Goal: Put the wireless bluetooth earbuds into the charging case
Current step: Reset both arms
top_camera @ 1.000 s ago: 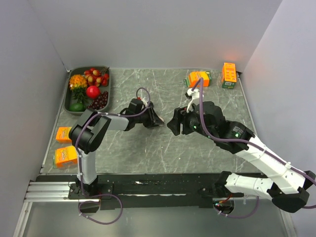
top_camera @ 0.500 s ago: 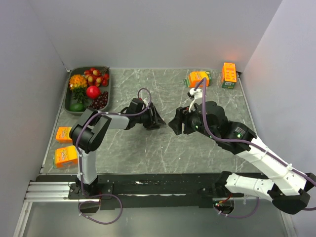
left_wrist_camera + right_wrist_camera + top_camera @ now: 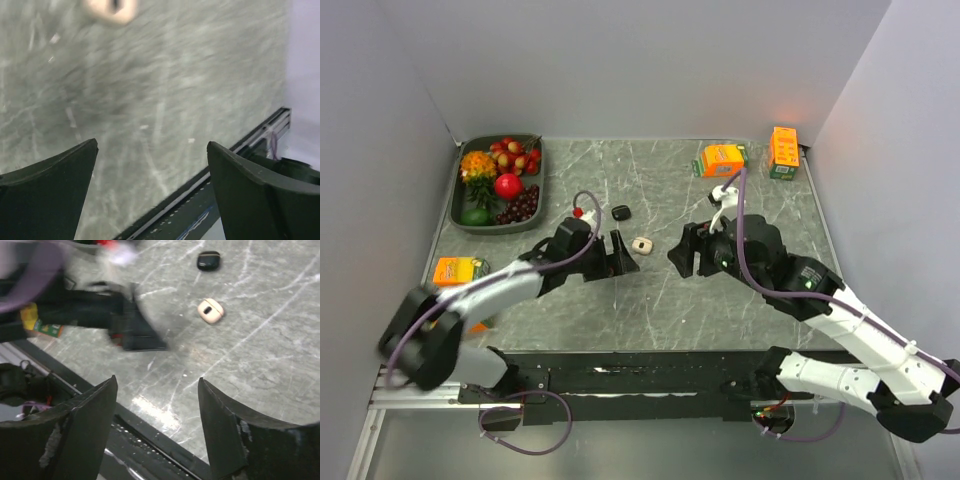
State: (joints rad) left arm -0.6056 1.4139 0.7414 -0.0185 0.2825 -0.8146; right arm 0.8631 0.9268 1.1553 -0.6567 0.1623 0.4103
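Two small charging cases lie shut on the grey marble table. The black case (image 3: 620, 212) (image 3: 208, 260) is farther back, and the cream case (image 3: 641, 244) (image 3: 210, 310) sits between the two grippers. The earbuds are out of view. My left gripper (image 3: 624, 259) (image 3: 152, 145) is open with nothing between its fingers, just left of and nearer than the cream case (image 3: 110, 7), which shows blurred at the top of the left wrist view. My right gripper (image 3: 682, 256) (image 3: 157, 379) is open and empty, to the right of the cream case.
A dark tray (image 3: 454, 205) of fruit stands at the back left. Two orange boxes (image 3: 723, 158) (image 3: 783, 150) sit at the back right, and an orange packet (image 3: 460, 270) lies at the left edge. The black base rail (image 3: 620, 375) runs along the near edge.
My left gripper opened and drew back toward the near left, leaving the cream case on the table and uncovering the black one. My right gripper opened somewhat wider.
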